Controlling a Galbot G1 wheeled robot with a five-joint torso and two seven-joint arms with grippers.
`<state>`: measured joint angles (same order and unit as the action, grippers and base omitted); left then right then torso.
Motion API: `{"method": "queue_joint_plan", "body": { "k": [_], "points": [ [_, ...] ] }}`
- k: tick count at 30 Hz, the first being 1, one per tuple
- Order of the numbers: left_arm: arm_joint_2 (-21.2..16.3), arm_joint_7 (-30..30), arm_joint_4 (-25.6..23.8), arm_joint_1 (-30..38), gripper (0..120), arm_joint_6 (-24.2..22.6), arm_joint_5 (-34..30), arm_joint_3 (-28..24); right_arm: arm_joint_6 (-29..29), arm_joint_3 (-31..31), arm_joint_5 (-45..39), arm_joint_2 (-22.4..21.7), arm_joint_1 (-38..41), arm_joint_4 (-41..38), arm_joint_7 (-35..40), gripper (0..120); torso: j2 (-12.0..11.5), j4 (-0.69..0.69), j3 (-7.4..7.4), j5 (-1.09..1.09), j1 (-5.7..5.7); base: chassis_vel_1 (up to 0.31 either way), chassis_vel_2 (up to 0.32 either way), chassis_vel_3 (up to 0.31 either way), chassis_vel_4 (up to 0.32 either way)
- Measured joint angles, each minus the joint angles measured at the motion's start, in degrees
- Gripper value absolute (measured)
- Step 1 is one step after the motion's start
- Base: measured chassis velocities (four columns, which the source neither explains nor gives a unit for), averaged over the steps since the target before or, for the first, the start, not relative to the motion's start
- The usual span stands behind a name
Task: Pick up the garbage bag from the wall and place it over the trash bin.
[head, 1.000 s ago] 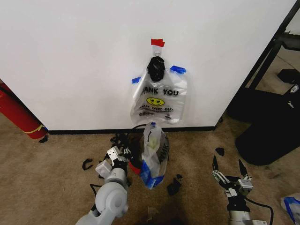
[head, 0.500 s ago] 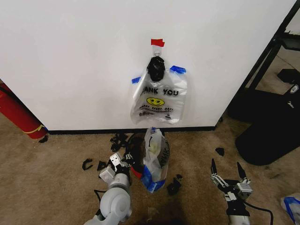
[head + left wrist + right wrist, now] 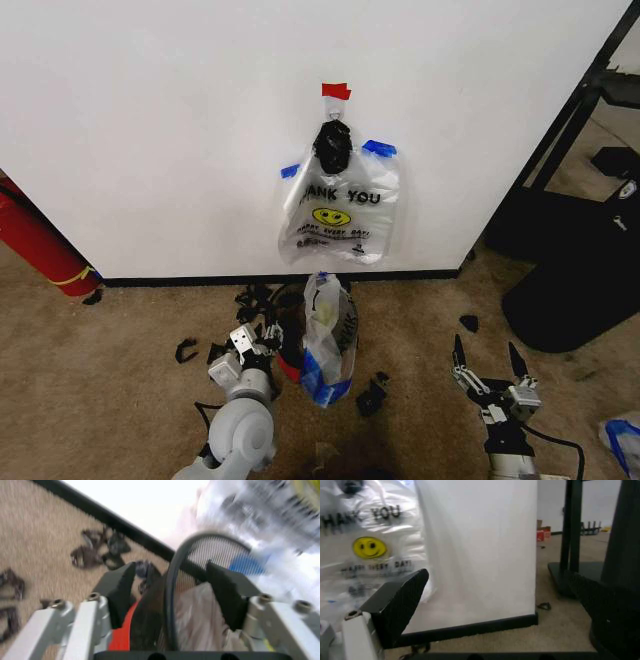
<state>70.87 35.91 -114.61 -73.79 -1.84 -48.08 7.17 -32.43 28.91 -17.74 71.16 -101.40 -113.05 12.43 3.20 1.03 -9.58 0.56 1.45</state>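
Left claw (image 3: 243, 344) hangs partly open above the floor, straddling the trash bin (image 3: 165, 611) rim, the garbage bag (image 3: 328, 335) standing upright in the bin just to its right. Right claw (image 3: 492, 371), also open, waits well apart, far right.

Left gripper (image 3: 252, 343) and right gripper (image 3: 491, 365) both hang low, fingers spread.

Beige carpet (image 3: 110, 350), black stand (image 3: 575, 280)
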Motion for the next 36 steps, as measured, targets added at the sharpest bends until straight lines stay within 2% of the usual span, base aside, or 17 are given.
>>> {"method": "queue_joint_plan", "body": {
  "k": [3, 5, 7, 9, 11, 14, 16, 19, 20, 22, 24, 26, 27, 29, 31, 36],
  "points": [
    [-1.33, -0.12, -3.87, -0.67, 77, -0.16, 0.29, 1.71, 1.89, 0.26, -1.52, 0.02, 0.42, -0.87, 0.52, 100, 0.0, 0.01, 0.0, 0.0, 0.0, 0.0, 0.0, 0.0, 0.0],
    [-1.77, -0.62, -4.93, -1.11, 80, 0.01, 0.83, 2.43, 2.45, 0.2, -1.9, -0.15, 0.45, -1.09, 0.53, 100, 0.0, 0.01, 0.0, 0.0, 0.0, 0.0, 0.0, 0.0, 0.0],
    [-2.79, -2.17, -6.84, -2.38, 88, 0.7, 2.71, 4.05, 3.97, -0.27, -2.49, -0.73, 0.71, -1.53, 0.51, 100, 0.0, 0.01, 0.0, 0.0, 0.0, 0.0, 0.0, 0.0, 0.0],
    [-3.75, -3.99, -9.56, -4.58, 96, 2.45, 5.5, 6.51, 6.98, -1.01, -2.17, -1.32, 2.06, -1.81, 0.59, 100, 0.0, 0.01, 0.0, 0.01, 0.0, 0.0, 0.0, 0.0, 0.0],
    [-4.79, -5.57, -12.84, -7.41, 99, 3.27, 5.94, 9.17, 9.45, -2.22, -1.63, -1.81, 4.65, -1.79, 1.02, 100, 0.0, 0.01, 0.0, 0.01, 0.0, 0.0, 0.0, 0.0, 0.0],
    [-5.7, -7.25, -15.3, -10.99, 100, 3.95, 6.72, 11.78, 13.64, -4.44, -2.28, -2.63, 7.97, -1.78, 1.56, 100, 0.0, 0.0, 0.0, 0.01, 0.0, 0.0, 0.0, 0.0, 0.0],
    [-6.47, -8.95, -16.84, -14.08, 100, 5.18, 8.67, 13.62, 18.21, -6.42, -3.52, -3.45, 11.32, -1.88, 1.64, 100, 0.0, -0.07, 0.0, 0.0, 0.0, 0.0, 0.0, 0.0, 0.0],
    [-7.42, -10.36, -18.75, -17.44, 100, 5.9, 10.98, 14.34, 25.06, -7.79, -4.37, -4.32, 14.3, -2.96, 1.69, 100, 0.0, 0.01, 0.0, 0.01, 0.0, 0.0, 0.0, 0.0, 0.0],
    [-7.42, -10.36, -18.75, -17.44, 100, 5.9, 10.98, 14.34, 25.06, -7.79, -4.37, -4.32, 14.3, -2.96, 1.69, 100, 0.0, 0.01, 0.0, 0.01, 0.0, 0.0, 0.0, 0.0, 0.0],
    [-7.69, -11.0, -19.23, -18.66, 100, 6.28, 12.16, 14.29, 29.78, -8.43, -5.34, -4.92, 15.51, -4.26, 2.08, 100, 0.0, -0.03, 0.0, 0.0, 0.0, 0.0, 0.0, 0.0, 0.0],
    [-7.92, -11.34, -19.47, -19.63, 100, 6.42, 12.77, 14.26, 35.18, -10.01, -6.65, -5.48, 17.47, -5.18, 3.43, 100, 0.0, 0.05, 0.0, 0.04, 0.0, 0.0, 0.0, 0.0, 0.0],
    [-7.82, -11.31, -20.18, -20.48, 100, 6.31, 12.86, 14.49, 39.8, -12.8, -7.37, -5.52, 20.49, -5.43, 5.65, 100, 0.0, 0.02, 0.0, -0.01, 0.0, 0.0, 0.0, 0.0, 0.0],
    [-7.82, -11.31, -20.18, -20.48, 100, 6.31, 12.86, 14.49, 39.8, -12.8, -7.37, -5.52, 20.49, -5.43, 5.65, 100, 0.0, 0.02, 0.0, -0.01, 0.0, 0.0, 0.0, 0.0, 0.0],
    [-7.89, -11.24, -20.89, -20.81, 100, 6.01, 12.91, 14.91, 43.72, -15.34, -8.37, -5.11, 23.09, -5.76, 8.03, 100, 0.0, 0.0, 0.0, 0.03, 0.0, 0.0, 0.0, 0.0, 0.0],
    [-8.54, -11.04, -22.18, -21.24, 100, 5.32, 12.6, 16.24, 50.55, -19.92, -11.2, -3.46, 27.62, -6.28, 11.66, 100, 0.0, 0.01, 0.0, 0.02, 0.0, 0.0, 0.0, 0.0, 0.0],
    [-10.34, -10.79, -23.04, -22.35, 100, 4.67, 11.95, 18.53, 56.98, -25.9, -12.03, -0.5, 32.94, -5.19, 17.09, 100, 0.0, -0.01, 0.0, 0.01, 0.01, 0.0, 0.0, 0.0, 0.0]
  ]
}}
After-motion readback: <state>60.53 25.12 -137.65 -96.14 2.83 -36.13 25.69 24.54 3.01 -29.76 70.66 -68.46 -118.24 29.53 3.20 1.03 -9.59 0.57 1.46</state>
